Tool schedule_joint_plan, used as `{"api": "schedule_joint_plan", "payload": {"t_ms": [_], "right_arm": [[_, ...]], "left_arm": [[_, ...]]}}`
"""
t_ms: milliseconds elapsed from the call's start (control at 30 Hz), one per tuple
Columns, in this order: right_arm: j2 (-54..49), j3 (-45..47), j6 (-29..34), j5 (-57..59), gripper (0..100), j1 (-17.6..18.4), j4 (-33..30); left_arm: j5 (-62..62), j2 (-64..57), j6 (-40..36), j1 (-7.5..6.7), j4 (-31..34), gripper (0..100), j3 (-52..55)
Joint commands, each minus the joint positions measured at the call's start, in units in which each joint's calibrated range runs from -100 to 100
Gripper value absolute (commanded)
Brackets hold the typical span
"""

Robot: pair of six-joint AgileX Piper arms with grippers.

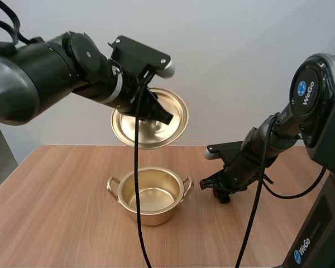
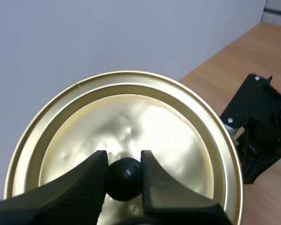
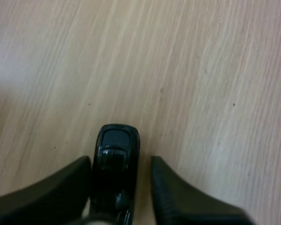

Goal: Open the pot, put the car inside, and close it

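found the lid (image 2: pixel 131 117) lifted clear of the pot (image 1: pixel 153 216), tilted, hanging above and a little behind it. noted the left gripper (image 2: pixel 123 161) clamped on the lid's black knob (image 2: pixel 124 180), one ribbed finger on each side. saw the pot standing open and empty on the table (image 1: pixel 61 184), both handles out to the sides. spotted the black car (image 3: pixel 114 150) lying flat on the wood to the right of the pot, well apart from it, not yet lifted. found the right gripper (image 3: pixel 121 161) down at table level, fingers spread and straddling the car: one finger against the car's side or nearly so, the other with a sliver of wood showing between.

judged the step in hand to be the grasp on the car. best done by centring first, to leave equal gaps on both sides, then closing slowly across the car's width, low on the body and not on the sloped roof. likely to roll or squirt forward otherwise, given the glossy shell. worth pinching near the middle of its length, to stop any pivoting on the lift. wise to hold the lid high and steady meanwhile, leaving the pot's mouth free for the drop.
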Motion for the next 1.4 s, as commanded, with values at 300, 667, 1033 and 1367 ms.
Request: {"api": "schedule_joint_plan", "payload": {"t_ms": [300, 667, 1033, 1367], "right_arm": [[-4.4, -2.2, 0.0, 2.4, 0, 0.1, 0.0], [-14.1, -13.2, -4.1, 21.8, 0, 7.1, 9.5], [-9.8, -13.6, -5.3, 28.8, 0, 17.7, 7.6], [-8.3, -13.5, -4.2, 29.1, 63, 17.6, 7.0]], "left_arm": [[3.8, -7.2, -7.3, 0.01, 7.3, 0, -12.1], [4.9, -8.1, -9.5, 0.01, 5.6, 0, -17.1], [7.3, -8.1, -9.5, 0.01, 4.3, 0, -19.8], [11.4, -7.3, -9.8, 0.01, 4.3, 0, -19.8]]}}
